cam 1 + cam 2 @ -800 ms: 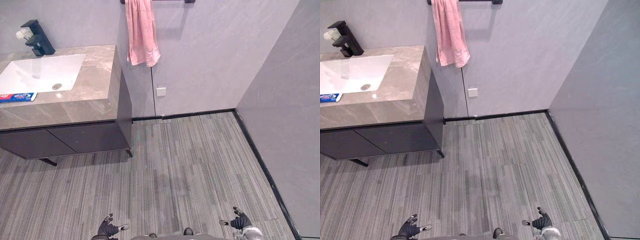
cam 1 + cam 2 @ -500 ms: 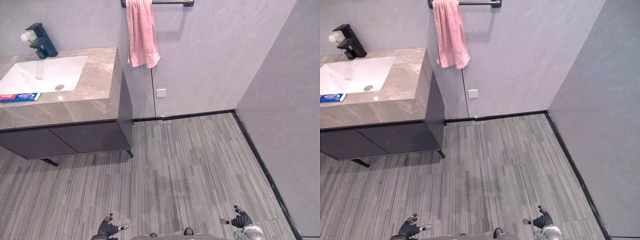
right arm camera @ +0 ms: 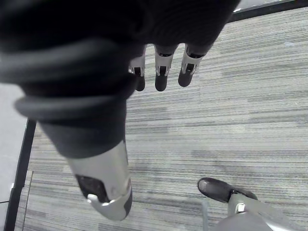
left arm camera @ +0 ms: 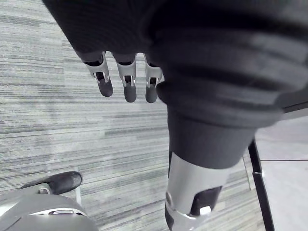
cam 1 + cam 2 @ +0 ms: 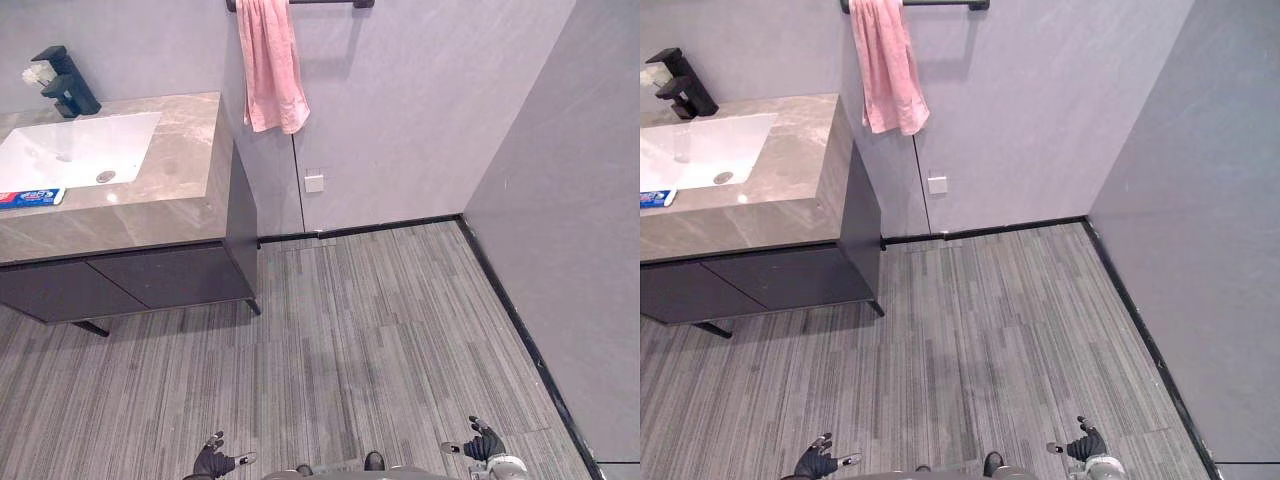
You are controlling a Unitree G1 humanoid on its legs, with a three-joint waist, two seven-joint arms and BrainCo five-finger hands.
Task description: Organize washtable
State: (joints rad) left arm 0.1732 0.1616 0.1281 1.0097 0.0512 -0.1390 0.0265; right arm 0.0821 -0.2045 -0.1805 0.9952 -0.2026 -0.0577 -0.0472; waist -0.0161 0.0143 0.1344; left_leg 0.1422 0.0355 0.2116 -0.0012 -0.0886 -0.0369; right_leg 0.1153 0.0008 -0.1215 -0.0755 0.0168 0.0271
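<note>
Fingers loose, straight, empty on left hand [image 5: 213,461] and right hand [image 5: 484,446]. Well apart forward-left: table [image 5: 180,190]; toothpaste [image 5: 30,198] lies lengthwise along sink [image 5: 80,150] front; left hand nearer.

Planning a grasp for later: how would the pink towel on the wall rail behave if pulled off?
Probably floppy: the pink towel hangs in soft folds over the rail, so it would likely sag and bunch when lifted. It looks thin, so probably light. Nothing visibly pins it, so a sideways tug might slide it off.
</note>
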